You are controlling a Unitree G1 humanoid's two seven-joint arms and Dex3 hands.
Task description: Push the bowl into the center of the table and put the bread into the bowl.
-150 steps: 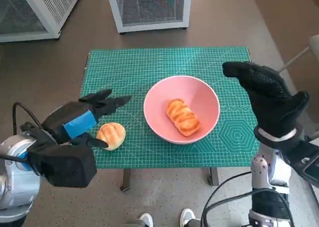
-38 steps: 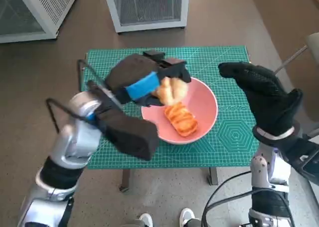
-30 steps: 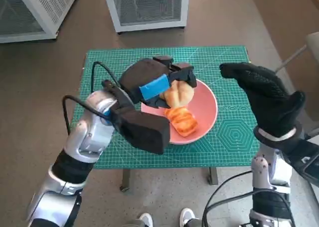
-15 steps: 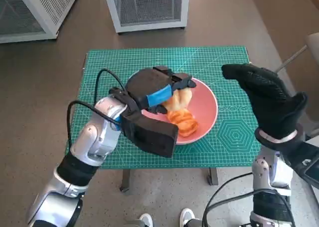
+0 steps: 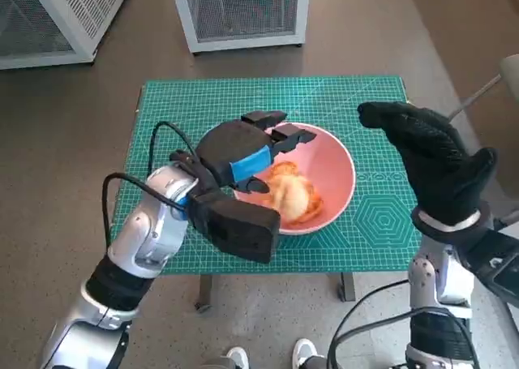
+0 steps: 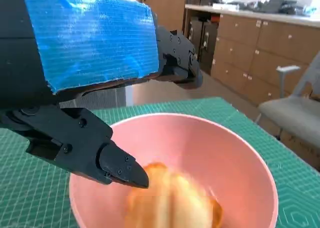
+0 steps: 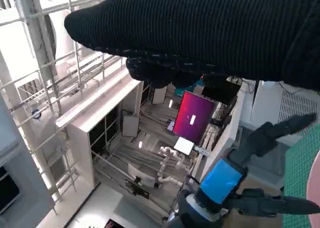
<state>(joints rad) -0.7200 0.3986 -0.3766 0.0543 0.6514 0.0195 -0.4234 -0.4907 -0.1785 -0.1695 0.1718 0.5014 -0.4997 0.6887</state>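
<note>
Left hand: we see the black left hand with blue tape on its back [image 5: 243,150] above the near-left rim of the bowl. Its fingers [image 6: 107,155] are spread apart and hold nothing, so the hand is released.
Left arm: the pale left forearm [image 5: 150,231] rises from the lower left and bends over the edge of the table toward the bowl.
Right hand: the right hand in the black knitted glove [image 5: 434,158] is raised at the right side of the table, beside the bowl and apart from it. It holds nothing; the fingers look loosely extended, not clenched.
Bowl: we count one round pink bowl [image 5: 336,170], standing near the middle of the table.
Bread: we count two pieces inside the bowl. One round golden bread roll [image 5: 290,195] is blurred in both the head view and the left wrist view, just under the left fingers. One oblong glazed twisted bread [image 5: 310,209] lies partly hidden under the roll.
Table: one small table covered by a green cutting mat with a white grid [image 5: 211,101].
Around: two white cabinets with mesh fronts [image 5: 239,12] stand on the brown floor beyond the table.
</note>
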